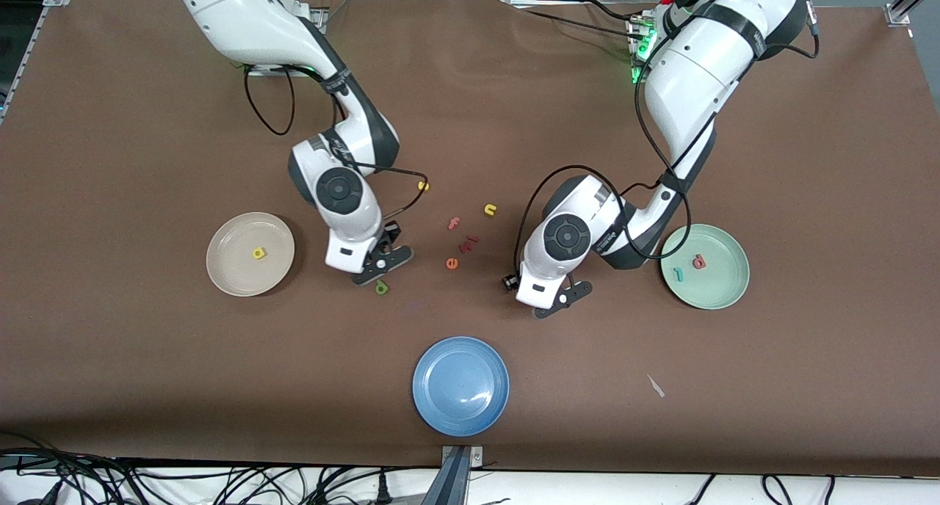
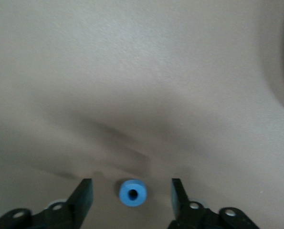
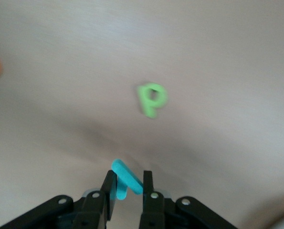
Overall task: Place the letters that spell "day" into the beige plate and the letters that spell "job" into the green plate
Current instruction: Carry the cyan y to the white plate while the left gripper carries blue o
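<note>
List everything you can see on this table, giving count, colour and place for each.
plates: three; beige plate toward the right arm's end, green plate toward the left arm's, blue plate nearest the camera
in beige plate: one yellow letter
in green plate: teal j, red b
loose, between the arms: yellow s, yellow n, reddish f, red letter, orange e, green letter
left gripper: open around blue o on the table
right gripper: shut on teal y

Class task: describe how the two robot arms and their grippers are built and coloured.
Both arms are glossy white with dark grey joints and round grey caps at the wrists. Black cables loop along each. The left gripper and right gripper have black flat fingers with screws.
</note>
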Robot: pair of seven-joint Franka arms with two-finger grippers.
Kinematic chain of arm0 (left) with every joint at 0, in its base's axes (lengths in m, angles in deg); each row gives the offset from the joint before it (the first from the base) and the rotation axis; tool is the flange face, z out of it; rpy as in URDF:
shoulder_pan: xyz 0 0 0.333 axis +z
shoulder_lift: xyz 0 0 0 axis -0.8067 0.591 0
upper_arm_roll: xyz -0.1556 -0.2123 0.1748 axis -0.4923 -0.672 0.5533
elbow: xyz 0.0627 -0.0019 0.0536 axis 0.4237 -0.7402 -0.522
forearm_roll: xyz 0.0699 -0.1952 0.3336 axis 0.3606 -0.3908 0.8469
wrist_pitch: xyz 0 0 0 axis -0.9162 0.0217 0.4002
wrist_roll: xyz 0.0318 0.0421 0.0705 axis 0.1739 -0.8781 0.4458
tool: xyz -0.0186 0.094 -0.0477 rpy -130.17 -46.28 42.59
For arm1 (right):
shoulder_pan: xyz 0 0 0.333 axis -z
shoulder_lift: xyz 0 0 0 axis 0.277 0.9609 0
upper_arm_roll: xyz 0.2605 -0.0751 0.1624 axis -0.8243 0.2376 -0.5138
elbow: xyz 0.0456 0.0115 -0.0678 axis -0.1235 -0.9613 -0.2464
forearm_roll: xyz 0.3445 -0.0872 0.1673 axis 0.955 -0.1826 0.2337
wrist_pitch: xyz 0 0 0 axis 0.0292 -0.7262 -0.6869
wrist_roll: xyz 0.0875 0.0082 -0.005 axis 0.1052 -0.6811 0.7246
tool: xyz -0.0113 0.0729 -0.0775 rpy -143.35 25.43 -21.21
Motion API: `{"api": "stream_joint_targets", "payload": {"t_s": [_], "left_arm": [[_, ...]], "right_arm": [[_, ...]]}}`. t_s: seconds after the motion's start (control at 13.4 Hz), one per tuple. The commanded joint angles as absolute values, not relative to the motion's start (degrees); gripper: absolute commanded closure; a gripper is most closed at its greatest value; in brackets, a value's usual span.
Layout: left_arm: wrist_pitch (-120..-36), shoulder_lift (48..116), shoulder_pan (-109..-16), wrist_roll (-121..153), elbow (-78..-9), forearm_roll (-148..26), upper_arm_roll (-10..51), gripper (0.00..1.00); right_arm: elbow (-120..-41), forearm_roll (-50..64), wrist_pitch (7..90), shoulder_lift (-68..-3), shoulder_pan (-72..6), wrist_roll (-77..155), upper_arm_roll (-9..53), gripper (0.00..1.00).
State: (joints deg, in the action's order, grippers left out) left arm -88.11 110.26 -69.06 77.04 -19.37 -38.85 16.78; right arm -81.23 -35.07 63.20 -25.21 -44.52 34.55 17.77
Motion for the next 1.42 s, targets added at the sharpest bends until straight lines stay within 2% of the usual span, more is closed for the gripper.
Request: {"api": "stream_joint_targets", "payload": {"t_s": [0.0, 0.37, 0.52, 0.6, 0.67, 0.75, 0.89, 1.34], "left_arm": [[-89.1, 111.3, -70.1, 78.7, -18.0, -39.4, 17.4, 0.45], [-88.8, 111.1, -71.3, 78.7, -20.4, -38.7, 17.4, 0.46], [-88.8, 111.2, -71.3, 78.7, -20.4, -38.6, 17.4, 0.48], [-88.8, 111.2, -71.2, 78.3, -20.4, -38.6, 17.4, 0.64], [-88.8, 111.1, -70.9, 78.2, -20.3, -38.6, 17.4, 0.87], [-88.8, 110.8, -70.8, 78.2, -20.3, -38.6, 17.4, 1.0], [-88.3, 110.2, -70.5, 78.3, -20.1, -38.6, 17.5, 1.0], [-77.5, 103.0, -67.1, 73.5, -19.6, -38.5, 17.3, 1.0]], "right_arm": [[-89.3, -35.2, 63.5, -31.3, -44.2, 40.2, 22.6, 0.9], [-96.5, -34.8, 63.6, -36.6, -44.1, 50.3, 31.2, 0.89], [-96.9, -33.9, 63.2, -36.8, -44.0, 53.9, 34.0, 0.89], [-96.8, -33.2, 63.2, -35.9, -42.7, 54.1, 34.6, 0.82], [-96.5, -31.6, 63.2, -34.8, -40.7, 53.9, 34.4, 0.38], [-96.2, -27.9, 63.1, -34.7, -40.2, 53.9, 34.4, 0.0], [-95.2, -21.9, 62.5, -34.7, -40.2, 53.5, 34.4, 0.0], [-89.8, -21.3, 61.1, -33.3, -40.7, 49.1, 30.1, 0.0]]}}
